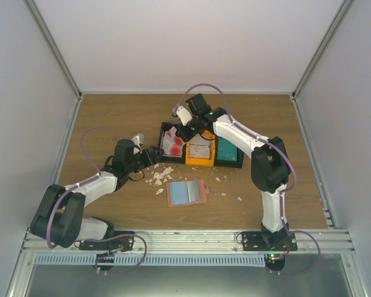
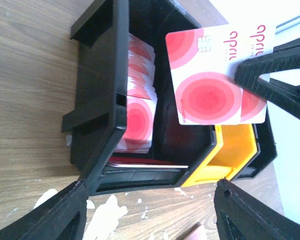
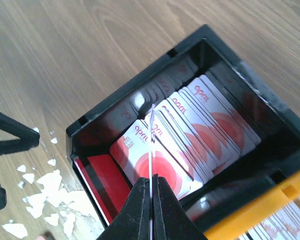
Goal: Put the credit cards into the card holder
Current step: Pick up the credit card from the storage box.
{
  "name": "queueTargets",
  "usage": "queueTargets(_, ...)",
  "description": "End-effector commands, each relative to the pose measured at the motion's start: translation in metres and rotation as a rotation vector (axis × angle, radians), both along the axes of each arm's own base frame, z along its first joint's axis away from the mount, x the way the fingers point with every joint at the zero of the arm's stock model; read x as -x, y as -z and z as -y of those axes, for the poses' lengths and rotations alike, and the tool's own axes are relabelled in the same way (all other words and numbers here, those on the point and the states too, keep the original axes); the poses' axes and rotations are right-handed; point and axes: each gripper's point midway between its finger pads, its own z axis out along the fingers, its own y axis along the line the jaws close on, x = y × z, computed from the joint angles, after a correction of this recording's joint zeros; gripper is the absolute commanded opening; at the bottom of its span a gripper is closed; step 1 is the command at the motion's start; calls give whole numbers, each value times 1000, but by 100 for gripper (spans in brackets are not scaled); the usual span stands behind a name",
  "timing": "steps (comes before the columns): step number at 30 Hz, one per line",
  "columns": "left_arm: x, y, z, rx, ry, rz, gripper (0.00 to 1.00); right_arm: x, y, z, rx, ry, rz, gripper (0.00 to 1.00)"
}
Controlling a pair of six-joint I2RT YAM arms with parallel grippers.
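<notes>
Right end effector (image 3: pixel 151 187) is clamping two credit cards (image 2: pixel 215 80), likely light, stiff and slick, by one end above the tray (image 2: pixel 97 100); left end effector (image 2: pixel 152 185) gaping empty; card holder (image 1: pixel 187 193) lying open toward bench's near edge.

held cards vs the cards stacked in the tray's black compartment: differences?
The held cards are pinched in the shut right claw above the tray; the stacked cards lie loose inside it. The held cards are just two; the stacked cards overlap in a fan. Both are white with red circles.
</notes>
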Motion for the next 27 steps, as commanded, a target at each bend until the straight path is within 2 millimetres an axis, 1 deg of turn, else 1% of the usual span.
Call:
queueTargets(1, -8, -30, 12, 53, 65, 99, 73, -13, -42, 11, -248, 135, -81, 0)
queueTargets(3, -9, -35, 20, 71, 104, 107, 74, -12, -50, 17, -335, 157, -129, 1)
queueTargets(5, -12, -42, 28, 95, 147, 119, 75, -7, -60, 19, -424, 154, -176, 1)
queueTargets(8, -13, -58, 40, 151, 212, 155, 78, 3, -78, 22, -529, 141, -229, 0)
queueTargets(10, -13, -67, 46, 179, 244, 175, 79, 9, -85, 23, -583, 130, -262, 1)
queueTargets(12, -14, -73, 51, 203, 273, 179, 80, 17, -90, 23, -631, 99, -305, 0)
queueTargets(17, -14, -77, 60, 265, 317, 165, 79, 37, -97, 19, -714, 29, -385, 0)
queueTargets(19, -13, -79, 63, 293, 331, 163, 75, 41, -97, 19, -727, 17, -401, 0)
queueTargets(25, -10, -85, 67, 344, 349, 159, 54, 53, -95, 19, -766, -21, -459, 1)
queueTargets(27, -9, -87, 69, 368, 359, 156, 48, 60, -100, 18, -789, -63, -481, 0)
